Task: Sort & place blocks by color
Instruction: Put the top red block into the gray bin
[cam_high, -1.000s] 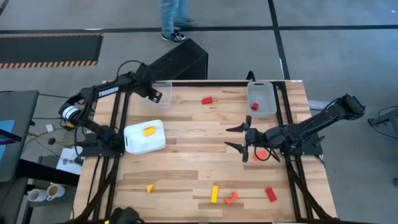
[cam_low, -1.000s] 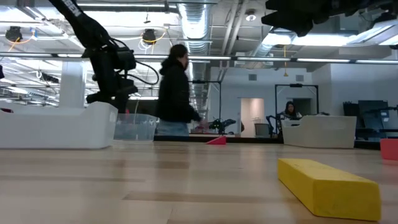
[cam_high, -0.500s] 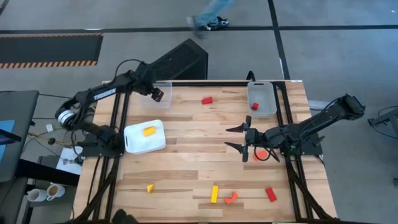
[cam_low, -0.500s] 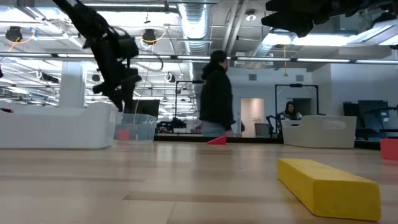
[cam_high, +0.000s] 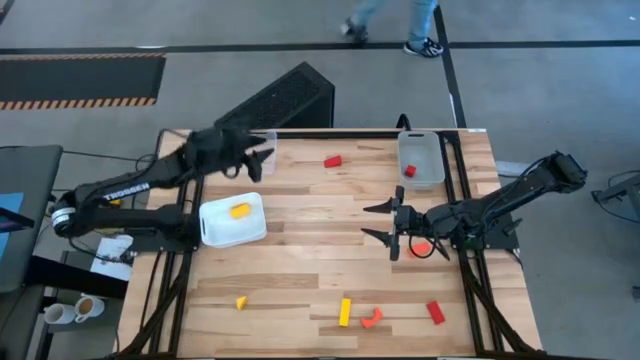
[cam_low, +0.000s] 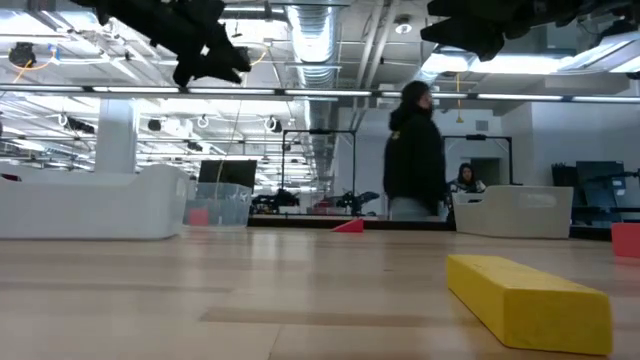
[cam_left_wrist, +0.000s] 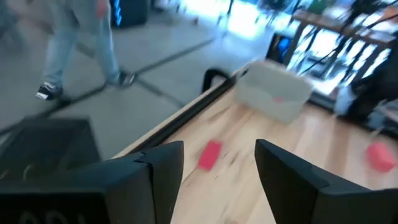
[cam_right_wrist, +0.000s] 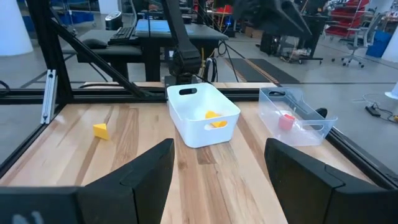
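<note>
On the pale wooden table (cam_high: 300, 250), the white plastic tray (cam_high: 232, 221) holds a yellow block (cam_high: 240, 210). The left end effector (cam_high: 262, 158) hangs spread above the far-left corner; the right end effector (cam_high: 381, 222) waits spread mid-table. A long yellow bar block (cam_high: 345, 311) lies near the front edge.

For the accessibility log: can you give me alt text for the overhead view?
A wooden table holds scattered red, orange and yellow blocks, with one yellow block in a white tray. The left gripper hangs open near the back left corner; the right gripper waits open at mid-table.
</note>
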